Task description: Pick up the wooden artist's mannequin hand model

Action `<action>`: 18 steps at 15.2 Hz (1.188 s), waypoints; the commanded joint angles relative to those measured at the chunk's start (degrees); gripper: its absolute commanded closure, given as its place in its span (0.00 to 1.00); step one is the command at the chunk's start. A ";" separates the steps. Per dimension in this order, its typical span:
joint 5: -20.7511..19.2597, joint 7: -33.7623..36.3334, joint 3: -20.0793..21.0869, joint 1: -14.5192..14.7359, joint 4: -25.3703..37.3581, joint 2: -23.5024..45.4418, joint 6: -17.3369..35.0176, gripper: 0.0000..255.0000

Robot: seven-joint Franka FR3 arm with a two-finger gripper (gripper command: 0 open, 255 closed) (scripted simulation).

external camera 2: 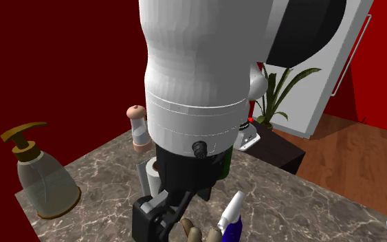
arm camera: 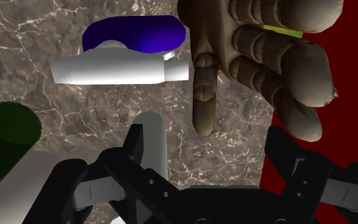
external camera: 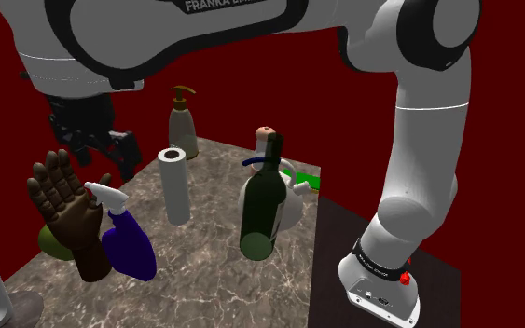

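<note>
Marble top (external camera: pixel 214 280): arm (external camera: pixel 428 140) bent over, fingers (arm camera: pixel 136 149) wide apart above wooden hand (arm camera: pixel 260 57), w/o contact

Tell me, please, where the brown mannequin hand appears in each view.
Shoulder view: the mannequin hand stands at the left, fingers up.
Second exterior view: it peeks in at the bottom edge, under the arm.
Wrist view: it sits just ahead of the open gripper.
Shared landmark: the blue spray bottle beside it.

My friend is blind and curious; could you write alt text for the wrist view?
A brown jointed mannequin hand sits just ahead of the open black end effector. Beside it is a blue spray bottle with a white head, on a brown marbled tabletop.
</note>
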 commanded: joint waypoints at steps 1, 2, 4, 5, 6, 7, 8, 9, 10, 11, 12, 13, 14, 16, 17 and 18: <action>-0.31 0.31 -0.18 -0.10 -1.17 0.23 1.29 0.00; -0.41 0.41 -0.23 -0.12 -1.54 0.31 1.68 0.00; -0.34 0.35 -0.19 -0.19 -1.54 0.23 1.64 1.00; -0.35 0.36 -0.20 -0.18 -1.55 0.25 1.66 1.00; -0.33 0.36 -0.19 -0.21 -1.59 0.21 1.68 1.00; -0.34 0.35 -0.20 -0.20 -1.57 0.23 1.67 1.00; -0.34 0.35 -0.20 -0.20 -1.58 0.22 1.67 1.00; -0.34 0.35 -0.20 -0.20 -1.58 0.22 1.68 1.00; -0.34 0.36 -0.19 -0.20 -1.58 0.22 1.67 1.00; -0.33 0.35 -0.19 -0.20 -1.58 0.22 1.67 1.00; -0.33 0.35 -0.19 -0.20 -1.57 0.22 1.67 1.00; -0.41 0.41 -0.23 -0.12 -1.54 0.31 1.68 1.00; -0.23 0.24 -0.13 -0.09 -0.91 0.17 1.00 1.00; 0.07 -0.07 0.02 0.04 0.43 -0.05 -0.41 1.00; 0.19 -0.22 0.09 0.13 1.13 -0.13 -1.13 1.00; 0.31 -0.36 0.15 0.23 1.84 -0.21 -1.85 1.00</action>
